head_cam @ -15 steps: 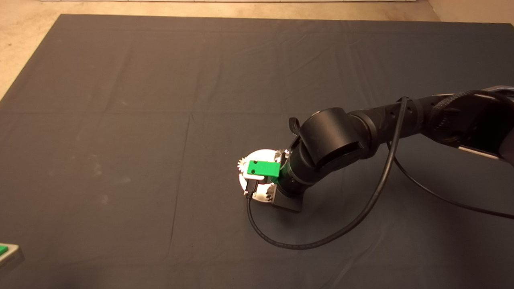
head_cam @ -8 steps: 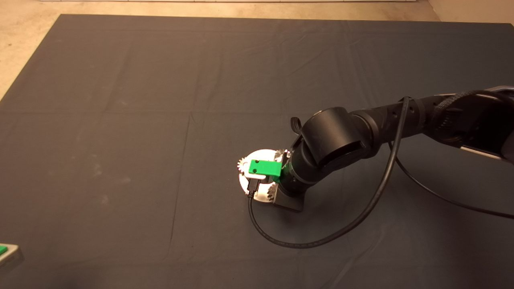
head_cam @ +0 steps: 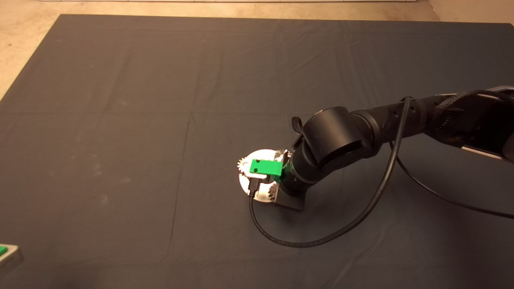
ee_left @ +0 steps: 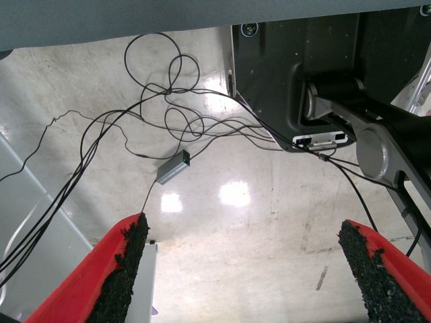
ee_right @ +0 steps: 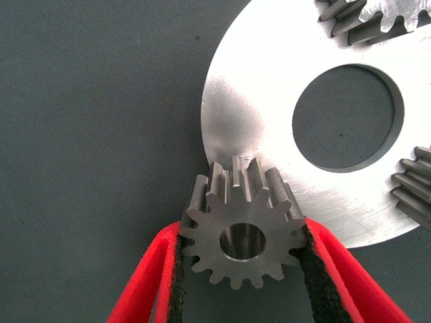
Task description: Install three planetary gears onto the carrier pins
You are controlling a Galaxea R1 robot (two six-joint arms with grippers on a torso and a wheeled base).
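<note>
Over the last second the right pincer [ee_right: 239, 269], clamped on the third gear [ee_right: 241, 237], has held still at the plate [ee_right: 269, 155] rim near the last free pin [ee_right: 244, 161], two gears already seated, while the left pincer [ee_left: 246, 269] waits open off the tabletop.

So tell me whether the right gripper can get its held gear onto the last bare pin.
Probably yes: the right gripper holds the toothed steel gear just above the silver pin, nothing between.

The right gripper [head_cam: 266, 182] hangs over the white plate [head_cam: 261, 154] mid-mat, gears at the plate's rim
</note>
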